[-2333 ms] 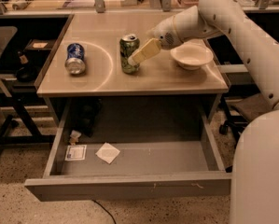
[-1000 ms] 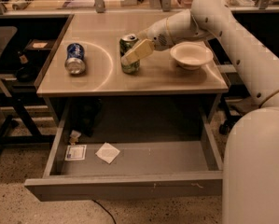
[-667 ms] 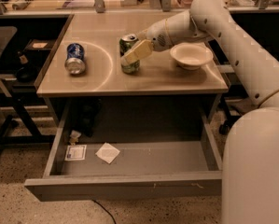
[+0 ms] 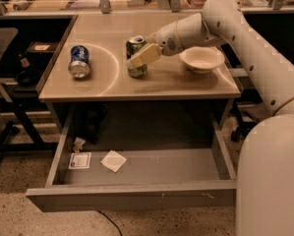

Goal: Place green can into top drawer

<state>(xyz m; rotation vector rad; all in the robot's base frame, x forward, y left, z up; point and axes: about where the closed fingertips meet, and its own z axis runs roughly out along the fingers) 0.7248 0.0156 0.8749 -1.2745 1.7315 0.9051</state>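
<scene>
The gripper (image 4: 138,58) is reaching in at mid-height beside the green can (image 4: 136,72), which is standing upright on the surface (image 4: 176,85) above the open top drawer (image 4: 136,196), positioning for a side grasp; whether it is clamping cannot be told.

Gripper (image 4: 142,56) up against green can (image 4: 136,71) on desk (image 4: 176,82), other can (image 4: 79,62) to its left, bowl (image 4: 201,59) right, top drawer (image 4: 132,199) below, papers (image 4: 113,161) inside.
</scene>
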